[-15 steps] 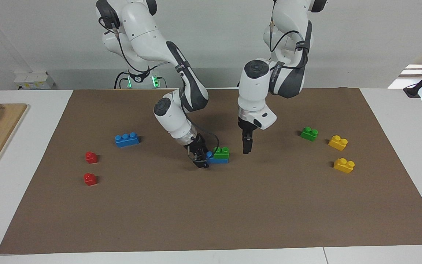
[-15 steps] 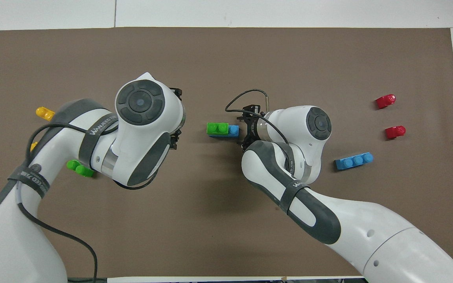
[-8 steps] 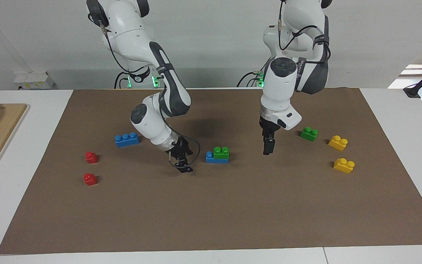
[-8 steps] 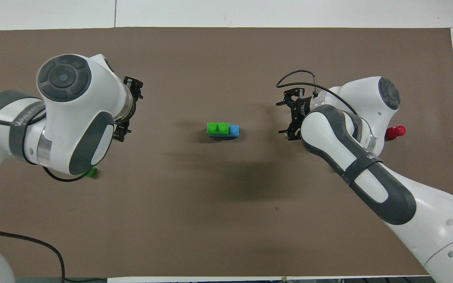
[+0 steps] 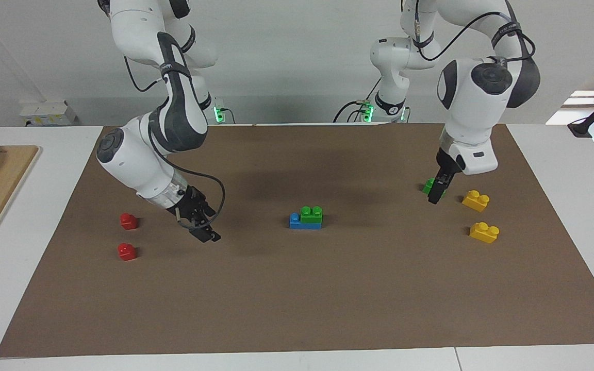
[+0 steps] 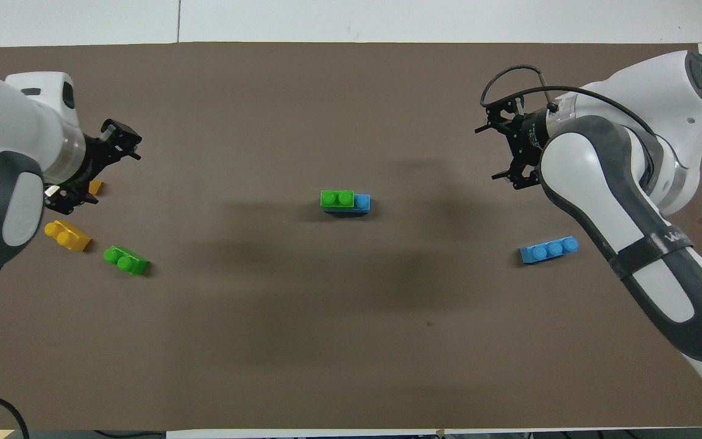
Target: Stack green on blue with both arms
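Our left claw (image 5: 435, 195) and right claw (image 5: 203, 230) have both pulled away, spread and empty, over the surface's ends. The green brick (image 5: 311, 213) sits on the blue brick (image 5: 297, 222) mid-surface, so we judge the stack done.

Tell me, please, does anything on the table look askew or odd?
Only slightly: the green brick sits on the blue brick flush with one end, leaving one blue stud bare at the other. Nothing looks spilled or damaged.
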Controlling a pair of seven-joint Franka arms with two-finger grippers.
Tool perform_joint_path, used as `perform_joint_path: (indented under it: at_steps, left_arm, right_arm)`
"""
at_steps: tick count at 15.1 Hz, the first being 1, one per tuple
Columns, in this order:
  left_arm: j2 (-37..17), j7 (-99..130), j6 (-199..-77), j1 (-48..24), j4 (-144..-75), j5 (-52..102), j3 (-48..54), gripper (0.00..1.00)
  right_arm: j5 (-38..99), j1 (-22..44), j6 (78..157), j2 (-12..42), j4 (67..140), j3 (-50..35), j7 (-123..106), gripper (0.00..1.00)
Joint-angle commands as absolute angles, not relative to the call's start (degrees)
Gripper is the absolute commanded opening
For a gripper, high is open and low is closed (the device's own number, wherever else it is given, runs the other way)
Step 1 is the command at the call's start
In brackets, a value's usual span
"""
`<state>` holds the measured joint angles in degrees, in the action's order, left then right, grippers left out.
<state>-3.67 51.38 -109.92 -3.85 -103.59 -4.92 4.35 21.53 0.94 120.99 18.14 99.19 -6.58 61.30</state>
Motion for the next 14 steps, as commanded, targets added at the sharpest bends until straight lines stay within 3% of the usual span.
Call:
perform_joint_path:
  at_steps: [1,8,14]
  left_arm:
    - [0.7,32.5,-106.4,1.2,-105.0,-3.1,4.8,1.0]
    - [3.1,8.2,-98.4,2.8,-101.8,-2.0,4.4,1.0]
    - [4.0,2.3,-91.9,2.3,-98.3,-1.9,4.3,1.0]
  right_arm:
    - [15.8,-0.1,117.2,14.7,97.8,-6.9,52.7,0.97]
    - [4.9,-0.5,103.9,5.4,93.3,-6.9,28.3,0.97]
    - [4.1,-6.5,91.2,-4.0,94.0,-6.2,4.6,0.96]
